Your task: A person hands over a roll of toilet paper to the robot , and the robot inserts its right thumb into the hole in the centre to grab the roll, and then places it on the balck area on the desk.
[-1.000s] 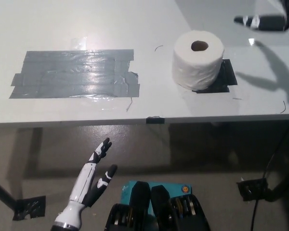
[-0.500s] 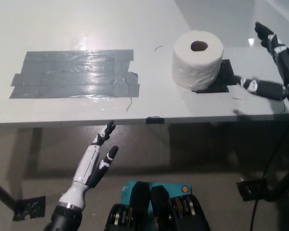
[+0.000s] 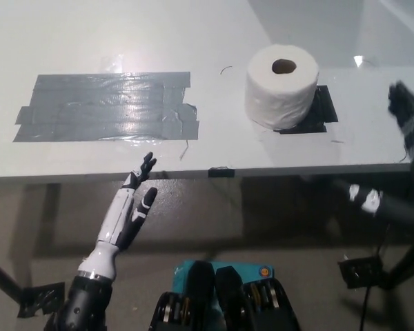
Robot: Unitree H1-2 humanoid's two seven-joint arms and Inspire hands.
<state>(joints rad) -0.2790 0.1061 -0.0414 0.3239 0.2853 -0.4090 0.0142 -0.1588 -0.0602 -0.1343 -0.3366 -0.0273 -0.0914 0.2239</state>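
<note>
On the white desk (image 3: 90, 41), the toilet roll (image 3: 281, 86) stands upright, partly over the black patch (image 3: 323, 109), clear of the empty, spread-fingered right hand (image 3: 403, 158); the left hand (image 3: 127, 210) rests open below the desk edge.

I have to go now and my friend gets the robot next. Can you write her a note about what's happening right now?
Left hand: open, resting low in front of the desk edge.
Right hand: open, empty, at the right side of the view, blurred.
Toilet paper roll: standing upright, hole up, on the small black patch on the white desk.
Done: roll placed and let go.
Left: nothing more that shows.
</note>
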